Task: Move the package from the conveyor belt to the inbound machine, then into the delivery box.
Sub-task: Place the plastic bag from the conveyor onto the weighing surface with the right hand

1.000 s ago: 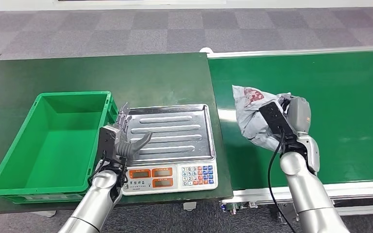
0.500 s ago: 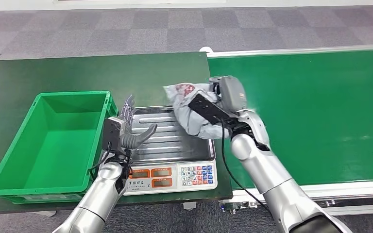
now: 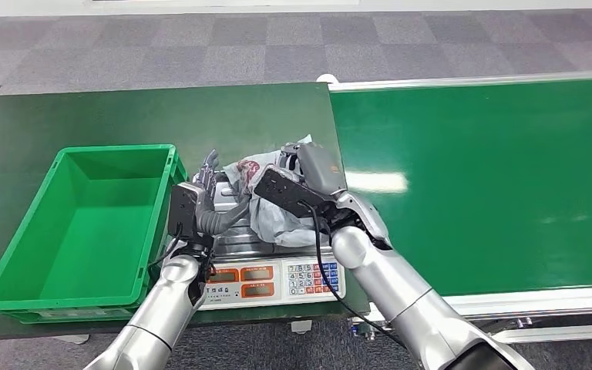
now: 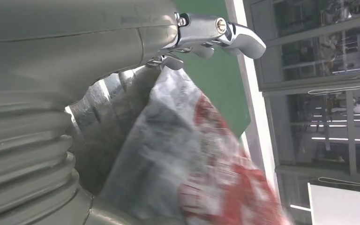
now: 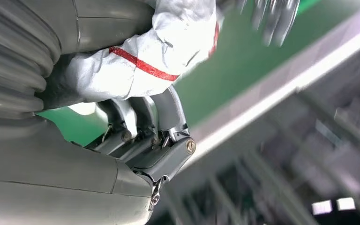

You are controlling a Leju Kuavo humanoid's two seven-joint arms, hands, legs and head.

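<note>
A parcel-sorting workspace is showing here. A green conveyor belt is running beside a weighing scale. A green crate is sitting beyond the scale.

A grey package printed with red is seen beside a bright green box. The scale is marked by orange displays and coloured keys.

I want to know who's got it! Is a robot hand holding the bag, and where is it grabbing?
The right hand grips the grey package around its crumpled side; the left hand waits open beside it.

scale keypad and displays, characters too small to read
</note>
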